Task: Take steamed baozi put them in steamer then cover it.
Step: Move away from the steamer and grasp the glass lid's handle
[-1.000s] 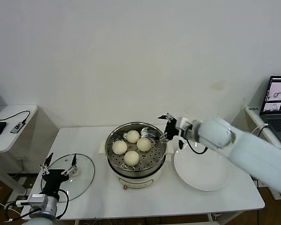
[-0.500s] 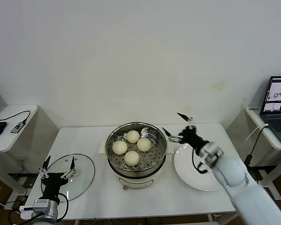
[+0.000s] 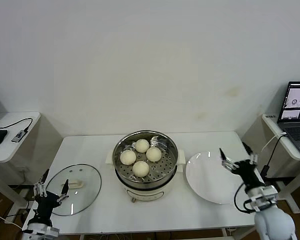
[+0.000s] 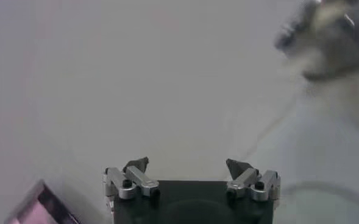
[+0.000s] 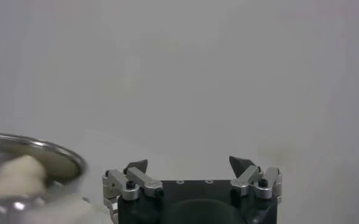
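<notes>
Slippage is the risk: four pale cream-white round buns (image 3: 140, 156) fill the shiny steel steamer basket (image 3: 146, 158) mid-desk, while the clear glass lid (image 3: 74, 188) lies left, uncovered, beside the released left hand (image 3: 52, 188); right hand (image 3: 236, 157) also released.

Four steamed baozi (image 3: 141, 156) sit inside the steamer (image 3: 146, 159) at the middle of the table (image 3: 155, 207). The cover (image 3: 73, 188) lies flat on the table to its left — a plate (image 3: 215, 177) lies to its right, just beside it.
</notes>
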